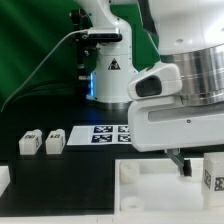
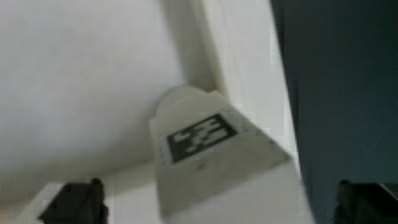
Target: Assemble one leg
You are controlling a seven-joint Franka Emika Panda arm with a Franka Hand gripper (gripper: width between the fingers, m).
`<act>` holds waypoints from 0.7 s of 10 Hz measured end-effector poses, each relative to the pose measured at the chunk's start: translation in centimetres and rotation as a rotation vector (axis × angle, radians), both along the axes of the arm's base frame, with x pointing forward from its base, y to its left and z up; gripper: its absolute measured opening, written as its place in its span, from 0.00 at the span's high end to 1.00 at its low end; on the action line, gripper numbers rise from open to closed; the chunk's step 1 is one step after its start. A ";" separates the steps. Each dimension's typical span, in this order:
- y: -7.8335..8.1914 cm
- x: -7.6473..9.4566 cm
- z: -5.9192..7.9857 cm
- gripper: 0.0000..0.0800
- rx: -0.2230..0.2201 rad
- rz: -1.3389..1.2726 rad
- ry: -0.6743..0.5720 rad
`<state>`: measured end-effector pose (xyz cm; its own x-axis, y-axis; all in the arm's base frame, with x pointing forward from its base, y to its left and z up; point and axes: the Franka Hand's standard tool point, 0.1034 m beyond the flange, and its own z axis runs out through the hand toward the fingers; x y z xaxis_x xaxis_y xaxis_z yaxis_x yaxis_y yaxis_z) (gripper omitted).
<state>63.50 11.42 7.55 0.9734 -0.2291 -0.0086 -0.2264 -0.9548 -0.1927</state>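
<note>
— Where does the leg (image 1: 213, 176) stand?
— Upright at the exterior view's right, at the near edge of the white tray (image 1: 150, 192), just beside the arm's dark finger.
— And the jaws?
— Wide apart, holding nothing. In the wrist view, the tagged leg sits between the two fingertips (image 2: 75, 201), and neither touches it.
— Anything else on the desk (image 1: 70, 170)?
— Two more legs (image 1: 30, 142) side by side at the exterior view's left, near the marker board (image 1: 110, 132).

One leg (image 1: 213, 173) (white, tag-stickered) stands upright, apparently on the tray (image 1: 150, 195); two other legs (image 1: 30, 141) (image 1: 54, 141) lie side by side.
</note>
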 end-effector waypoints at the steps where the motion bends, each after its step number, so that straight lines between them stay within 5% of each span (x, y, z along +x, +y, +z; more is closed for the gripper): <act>1: -0.5 0.3 -0.1 0.19 -0.022 0.216 -0.049; 3: -0.6 0.5 0.0 0.19 -0.028 0.290 -0.080; 5: -0.6 0.5 0.0 0.49 -0.021 0.187 -0.061; 6: -0.5 0.5 0.0 0.49 -0.016 0.096 -0.044; 7: -0.6 0.5 0.0 0.64 -0.013 0.023 -0.030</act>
